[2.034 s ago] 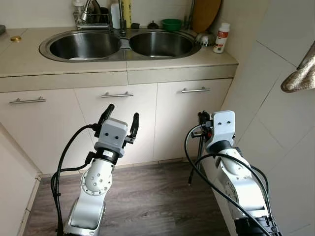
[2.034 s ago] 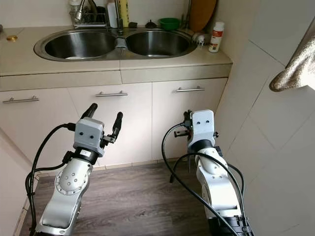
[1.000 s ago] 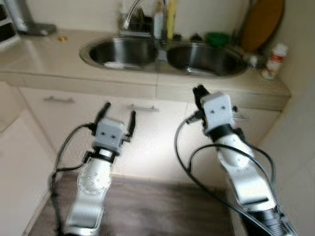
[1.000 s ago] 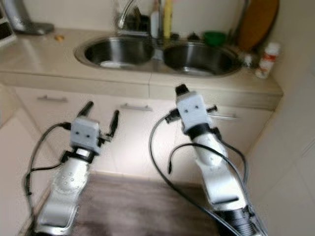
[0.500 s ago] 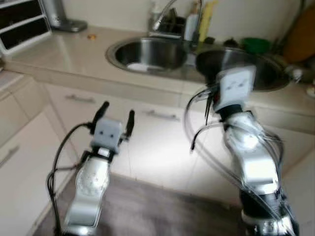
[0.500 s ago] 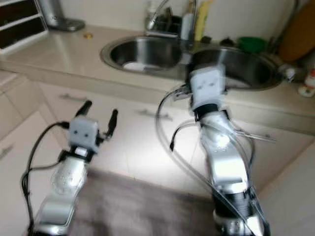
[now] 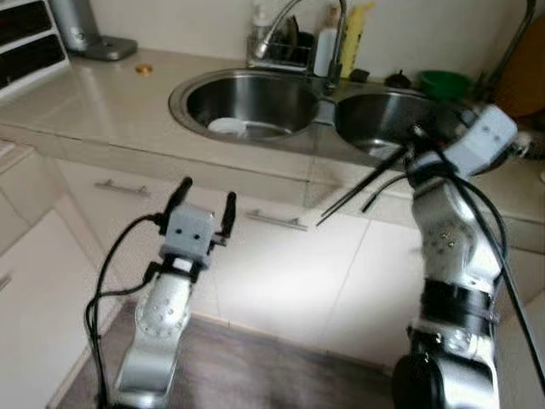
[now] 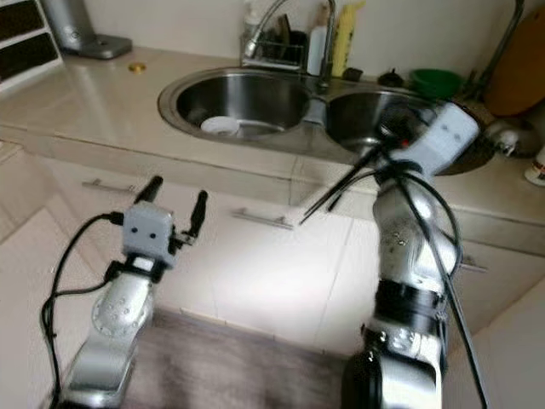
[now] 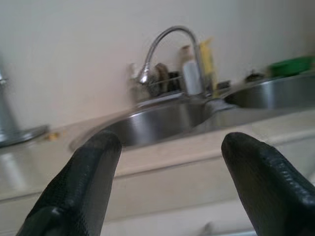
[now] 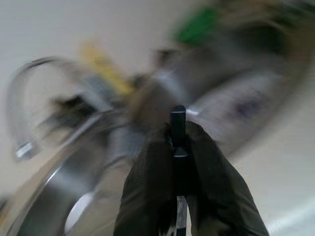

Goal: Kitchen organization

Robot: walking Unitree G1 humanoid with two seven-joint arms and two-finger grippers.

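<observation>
The right arm has risen from cabinet height to the counter edge. Left to right: the left gripper (image 7: 203, 207) hovers before the cabinet doors, fingers spread; the double sink (image 7: 319, 109) holds a white dish (image 7: 226, 126); the right gripper (image 10: 177, 142), fingers pressed together on a thin dark rod, reaches toward the right basin. Likely approaching the sink; next, lower carefully inside.

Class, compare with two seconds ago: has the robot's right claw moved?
Yes. The right claw has risen from in front of the cupboard doors to the sink rim, by the right basin. Its fingers are shut.
</observation>
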